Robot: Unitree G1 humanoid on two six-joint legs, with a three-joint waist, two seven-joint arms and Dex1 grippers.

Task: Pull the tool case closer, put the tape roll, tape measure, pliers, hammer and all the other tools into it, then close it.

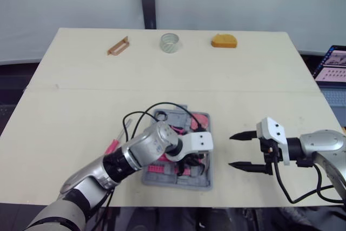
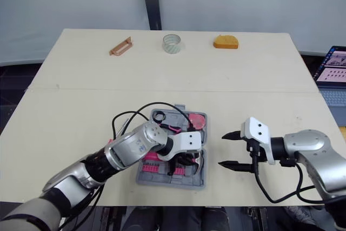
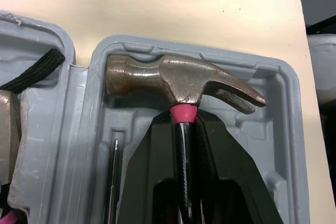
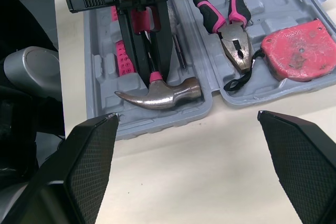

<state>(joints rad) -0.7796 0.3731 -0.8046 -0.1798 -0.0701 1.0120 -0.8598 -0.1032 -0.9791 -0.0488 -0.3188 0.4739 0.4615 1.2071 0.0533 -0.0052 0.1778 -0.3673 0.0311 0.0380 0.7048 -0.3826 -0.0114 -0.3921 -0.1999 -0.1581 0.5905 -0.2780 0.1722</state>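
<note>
Pale surface (image 1: pixel 81 128), tool case (image 1: pixel 205 179) open by the near edge. Left pincer (image 4: pixel 148 74) clamps hammer (image 4: pixel 160 94) handle; head sits in the case's near half, right end, handle running leftward. Right pincer (image 1: pixel 243 151) gapes empty just right of case. Glass cup stands at far edge, well apart.

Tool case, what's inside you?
The tool case holds a hammer, pliers and a pink tape measure. The left claw grips the hammer's handle, hiding whatever lies beneath it.

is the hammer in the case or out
In. The hammer lies in its moulded recess of the open tool case.
</note>
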